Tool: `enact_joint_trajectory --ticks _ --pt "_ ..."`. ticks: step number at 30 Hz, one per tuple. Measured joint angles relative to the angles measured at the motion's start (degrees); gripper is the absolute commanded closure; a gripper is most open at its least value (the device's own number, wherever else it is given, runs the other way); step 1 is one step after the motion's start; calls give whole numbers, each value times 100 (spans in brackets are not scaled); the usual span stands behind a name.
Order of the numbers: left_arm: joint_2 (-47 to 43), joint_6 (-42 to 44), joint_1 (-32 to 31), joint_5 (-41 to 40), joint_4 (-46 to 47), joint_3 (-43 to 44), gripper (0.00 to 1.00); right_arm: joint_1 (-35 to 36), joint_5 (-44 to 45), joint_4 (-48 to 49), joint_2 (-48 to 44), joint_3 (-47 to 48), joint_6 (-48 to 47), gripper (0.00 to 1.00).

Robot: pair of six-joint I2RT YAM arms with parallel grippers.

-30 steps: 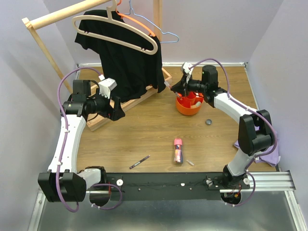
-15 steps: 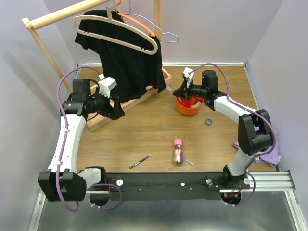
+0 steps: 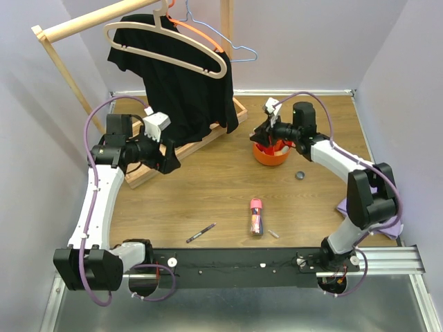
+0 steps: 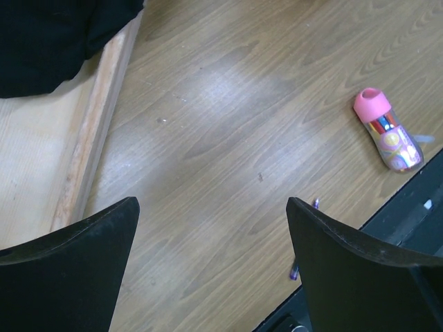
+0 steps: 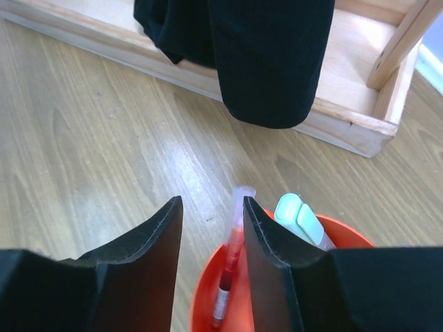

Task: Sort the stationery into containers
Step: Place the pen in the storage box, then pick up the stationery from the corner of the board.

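One orange organiser is sitting toward the far edge of the bench, showing one red pen and one mint highlighter. One pink-capped tube, one slim dark pen and one dark round cap are lying loose. Three hangers and one black garment are hanging on one wooden rack.

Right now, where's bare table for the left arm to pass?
Bare wood lies between the rack base, the orange organiser and the pink tube. Crowded: the organiser under the right gripper, and the near strip with slim pen and tube.
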Motion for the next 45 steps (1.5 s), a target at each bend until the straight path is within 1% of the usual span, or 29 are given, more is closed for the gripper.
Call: enact_joint_trajectory --ticks 3,5,6,8,9,11,12,13,14,16,17,21,25,26,30,35,39,45 --pt "-44 181 -229 -96 -94 0 3 0 46 -262 -433 -2 -2 52" --pt "-122 317 -577 -243 -177 -63 4 0 166 -326 -831 -42 74 52" --pt "-136 343 -623 -273 -190 -81 3 -2 223 -339 -1034 -85 118 52" --pt "-264 490 -1016 -457 -295 -282 3 0 511 -369 -1399 -188 245 52" --pt "-299 546 -1137 -511 -341 -345 3 -2 699 -431 -1692 -295 337 50" --pt "-321 675 -1427 -654 -424 -468 3 -92 1126 -772 -2269 -452 494 49" --pt "-317 750 -1598 -754 -463 -522 3 -153 1283 -911 -2413 -455 553 49" --pt "-310 793 -1690 -793 -476 -551 4 -328 1451 -1058 -2579 -452 721 48" --pt "-302 835 -1840 -876 -498 -575 3 -525 1545 -1187 -2653 -452 848 44" --pt "-275 885 -2050 -962 -487 -584 3 -1073 1919 -1554 -2756 -452 1126 39" --pt "-262 901 -2127 -986 -474 -584 3 -1320 2168 -1711 -2758 -455 1222 35" --pt "-144 922 -2267 -1045 -398 -577 2 -2177 2859 -2258 -2695 -505 1397 33" --pt "-103 835 -2271 -1047 -291 -533 1 -2966 3001 -2813 -2280 -280 1528 32" --pt "-105 807 -2275 -1047 -254 -525 1 -3272 2988 -3056 -2002 -85 1552 32" --pt "-111 601 -2282 -1047 -26 -525 1 -3923 2983 -3539 -1333 249 1499 31" --pt "-177 435 -2282 -1047 188 -629 1 -4269 2953 -3904 -979 267 1180 31" --pt "-221 328 -2282 -1049 295 -769 1 -4328 2830 -4068 -684 529 992 31" --pt "-225 225 -2282 -1064 354 -903 1 -4339 2776 -4028 -579 645 911 33"
